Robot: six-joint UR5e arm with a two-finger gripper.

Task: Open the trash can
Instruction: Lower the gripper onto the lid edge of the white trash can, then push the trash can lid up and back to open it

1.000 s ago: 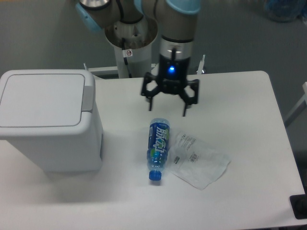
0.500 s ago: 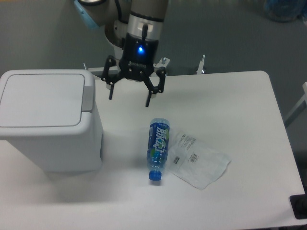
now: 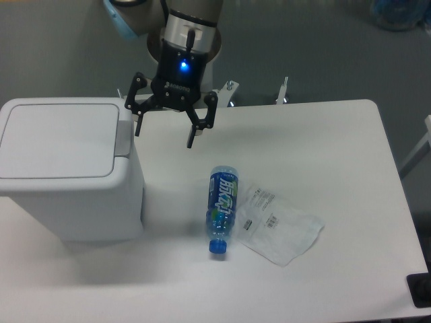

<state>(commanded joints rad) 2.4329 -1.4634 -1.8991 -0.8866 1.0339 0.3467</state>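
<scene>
One arm only; gripper (image 3: 164, 134) hangs with jaws spread wide and nothing between them, just beside the right edge of the trash can (image 3: 67, 168); the can sits at the table's left side, lid flat and shut; its push-bar (image 3: 124, 128) runs front-to-back along the edge facing the gripper; the left fingertip (image 3: 137, 132) looks nearest the bar, contact cannot be told; judged next: shift slightly left, then press down on the bar.
</scene>
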